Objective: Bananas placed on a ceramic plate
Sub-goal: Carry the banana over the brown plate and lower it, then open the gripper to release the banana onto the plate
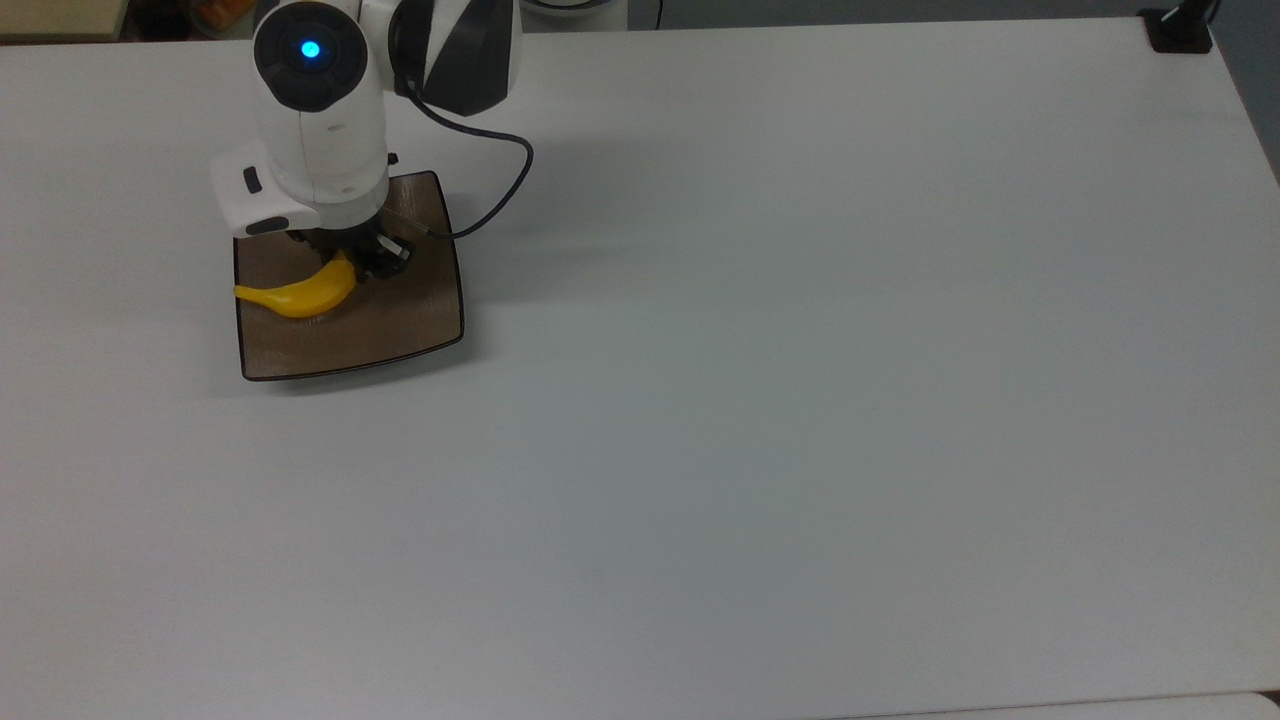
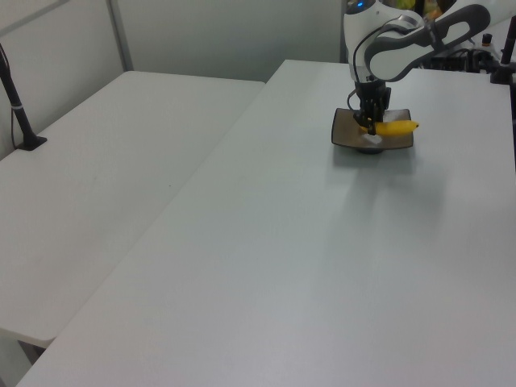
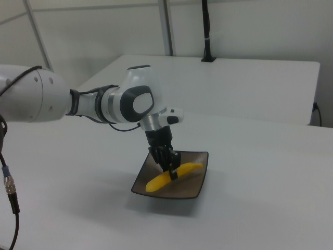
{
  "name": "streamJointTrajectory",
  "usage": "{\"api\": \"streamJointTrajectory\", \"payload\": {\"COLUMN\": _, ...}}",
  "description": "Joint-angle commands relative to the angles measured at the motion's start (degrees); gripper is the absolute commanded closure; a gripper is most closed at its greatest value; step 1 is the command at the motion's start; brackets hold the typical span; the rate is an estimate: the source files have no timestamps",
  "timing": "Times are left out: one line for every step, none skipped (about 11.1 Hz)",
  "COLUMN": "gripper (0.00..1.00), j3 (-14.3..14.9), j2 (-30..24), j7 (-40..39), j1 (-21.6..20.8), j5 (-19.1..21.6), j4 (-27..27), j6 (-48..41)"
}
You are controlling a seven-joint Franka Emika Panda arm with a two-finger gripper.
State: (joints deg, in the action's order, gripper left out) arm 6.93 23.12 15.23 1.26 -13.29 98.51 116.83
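A yellow curved banana [image 1: 298,294] sits low over the square brown ceramic plate [image 1: 385,322], near the plate's left side in the top view; its tip reaches that edge. My gripper [image 1: 352,264] points down and is shut on the banana's right end in the top view. In the right view the gripper [image 3: 171,170] pinches the banana [image 3: 161,180] near its middle, and the banana seems to rest on the plate [image 3: 193,188]. In the left view the banana [image 2: 397,126] sticks out to the right of the gripper [image 2: 372,129] over the plate [image 2: 345,135].
The plate stands near the top view's upper-left corner of a large white table [image 1: 760,400]. A black cable [image 1: 495,195] loops from the arm beside the plate. A black post base [image 1: 1180,30] sits at the far right corner. A second white table [image 2: 105,161] adjoins on the left view's left.
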Motion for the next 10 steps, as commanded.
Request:
{"api": "streamJointTrajectory", "payload": {"gripper": 0.77, "j3": 0.19, "j2": 0.43, "j7": 1.47, "j1": -0.29, "j5": -0.24, "j4": 0.36, "j6": 3.65}}
{"api": "streamJointTrajectory", "payload": {"gripper": 0.76, "j3": 0.19, "j2": 0.43, "j7": 1.38, "j1": -0.29, "j5": -0.16, "j4": 0.45, "j6": 3.67}}
{"api": "streamJointTrajectory", "payload": {"gripper": 0.65, "j3": 0.19, "j2": 0.35, "j7": 1.47, "j1": -0.29, "j5": -0.16, "j4": 0.37, "j6": 3.49}}
{"api": "streamJointTrajectory", "payload": {"gripper": 0.41, "j3": 0.19, "j2": 0.26, "j7": 1.47, "j1": 0.06, "j5": -0.07, "j4": 0.28, "j6": 3.23}}
{"api": "streamJointTrajectory", "payload": {"gripper": 0.17, "j3": 0.19, "j2": 0.26, "j7": 1.56, "j1": 0.32, "j5": 0.11, "j4": 0.28, "j6": 3.05}}
{"api": "streamJointTrajectory", "payload": {"gripper": 0.0, "j3": 0.1, "j2": 0.0, "j7": 1.56, "j1": 0.24, "j5": 0.19, "j4": 0.28, "j6": 2.88}}
{"api": "streamJointTrajectory", "payload": {"gripper": 0.0, "j3": 0.1, "j2": -0.53, "j7": 1.47, "j1": 0.24, "j5": 0.2, "j4": 0.28, "j6": 2.7}}
{"api": "streamJointTrajectory", "payload": {"gripper": 0.0, "j3": 0.01, "j2": -1.58, "j7": 1.47, "j1": 0.06, "j5": 0.2, "j4": 0.19, "j6": 0.96}}
{"api": "streamJointTrajectory", "payload": {"gripper": 0.0, "j3": -0.16, "j2": -3.59, "j7": 1.47, "j1": -0.29, "j5": 0.2, "j4": -0.25, "j6": -2.19}}
{"api": "streamJointTrajectory", "payload": {"gripper": 0.0, "j3": -0.51, "j2": -6.57, "j7": 1.38, "j1": -0.46, "j5": 0.37, "j4": -0.69, "j6": -5.44}}
